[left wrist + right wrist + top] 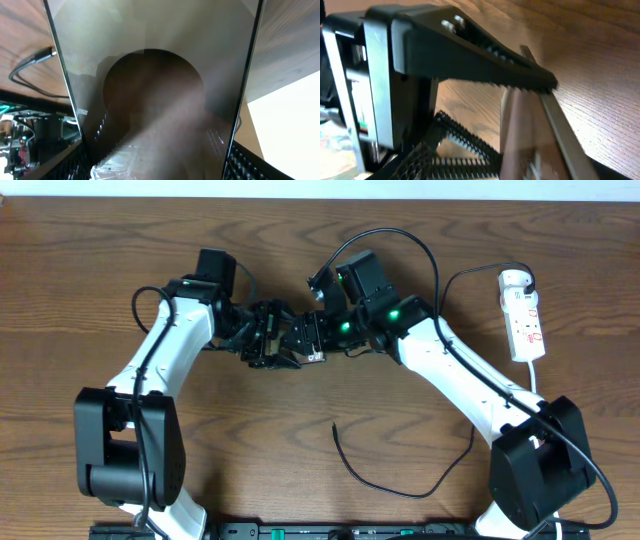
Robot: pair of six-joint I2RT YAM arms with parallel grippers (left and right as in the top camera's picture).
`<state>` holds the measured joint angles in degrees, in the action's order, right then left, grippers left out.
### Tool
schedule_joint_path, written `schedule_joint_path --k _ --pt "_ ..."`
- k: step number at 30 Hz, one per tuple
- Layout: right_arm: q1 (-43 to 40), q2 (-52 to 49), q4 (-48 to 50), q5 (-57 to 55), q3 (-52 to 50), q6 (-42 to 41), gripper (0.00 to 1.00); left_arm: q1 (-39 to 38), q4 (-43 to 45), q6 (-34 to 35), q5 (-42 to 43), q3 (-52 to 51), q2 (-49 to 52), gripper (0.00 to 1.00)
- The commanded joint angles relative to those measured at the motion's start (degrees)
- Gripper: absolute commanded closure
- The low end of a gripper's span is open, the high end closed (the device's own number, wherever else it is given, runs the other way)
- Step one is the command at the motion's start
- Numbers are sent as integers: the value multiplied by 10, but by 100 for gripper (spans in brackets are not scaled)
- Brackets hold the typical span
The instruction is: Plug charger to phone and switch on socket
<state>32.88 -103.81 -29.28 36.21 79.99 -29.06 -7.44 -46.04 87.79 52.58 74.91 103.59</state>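
— Both sets of jaws are meeting mid-table. The left jaws are pinching the phone (160, 100) and holding it up off the table (300, 480).

— And the right jaws?

— They are crowding the phone's edge, but I cannot tell if they are gripping. The charger (400, 488) is lying loose nearby, well apart from the socket (522, 315). I am advising that the left be gripping firmly, with the port end staying exposed.
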Motion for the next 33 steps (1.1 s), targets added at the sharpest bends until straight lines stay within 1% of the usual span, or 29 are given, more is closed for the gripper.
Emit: schedule_joint_path --k 1,7,14,18,23,25,29,31,33 --pt "6 -7 1 -18 4 13 33 -7 -1 32 24 4 -21 93" --pt "6 -7 1 -18 4 13 37 -8 -1 32 24 4 -21 93" --pt "6 -7 0 -18 4 13 49 -8 -1 32 24 4 -21 93" --pt "6 -7 0 -18 4 14 51 -8 -1 32 24 4 -21 93" --pt "6 -7 -4 -23 4 15 60 -8 -1 32 24 4 -21 93" --pt "6 -7 -5 -23 4 15 65 -8 -1 32 24 4 -21 93" --pt "6 -7 -5 -23 4 15 90 -8 -1 32 24 4 -21 93" --pt "6 -7 -5 -23 4 15 98 -8 -1 32 24 4 -21 93" --pt "6 -7 -5 -23 4 15 99 -8 -1 32 24 4 -21 93"
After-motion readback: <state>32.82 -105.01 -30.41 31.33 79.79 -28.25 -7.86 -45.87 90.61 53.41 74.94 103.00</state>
